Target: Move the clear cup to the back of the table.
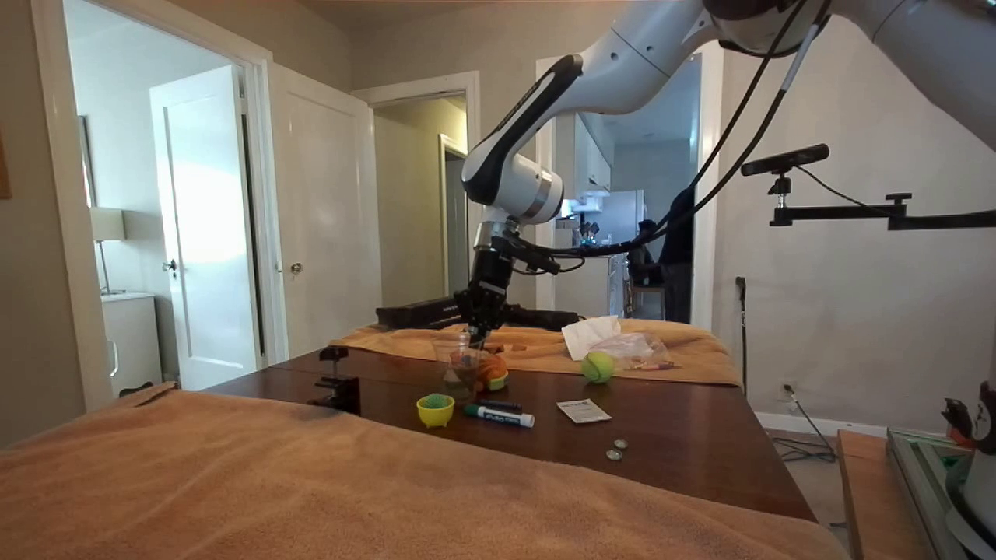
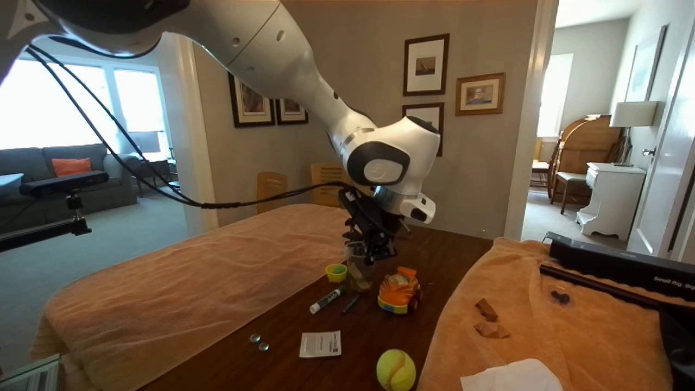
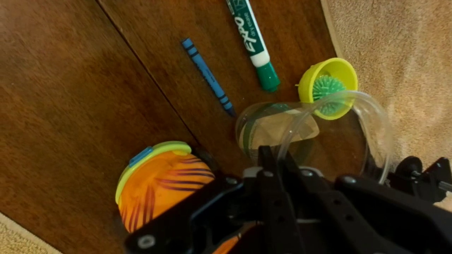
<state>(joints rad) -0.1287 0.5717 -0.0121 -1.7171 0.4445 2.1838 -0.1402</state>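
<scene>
Evidently the fingers (image 3: 267, 162) are pinched together on the wall of the cup (image 3: 317, 141), at its rim. The cup is between the toy (image 3: 164, 195) and the pot (image 3: 307, 83), near the crayon (image 3: 210, 79) and the cap end of the marker (image 3: 251, 38); whether its base touches the bench (image 1: 685, 443) I cannot tell.

My guess is that the step in hand is the release after the carry. A pinch on one side of a thin wall may let the cup swing, so a gentle opening and a slow, straight rise of the empty hand should serve best: high enough for the fingers to clear the rim, without twisting. I take the back to be the end away from where the arm (image 1: 622, 78) reaches in; over there the clamp (image 1: 340, 393) deserves a wide berth. Set the base flat before letting go.

Only the wrist view shows the pinch itself and the crayon's blue. It misses the ball (image 1: 597, 366) and the beads (image 2: 263, 346), seen in both exterior views. In an exterior view the toy (image 1: 496, 373) sits partly behind the cup; the wrist view shows bench between them.
</scene>
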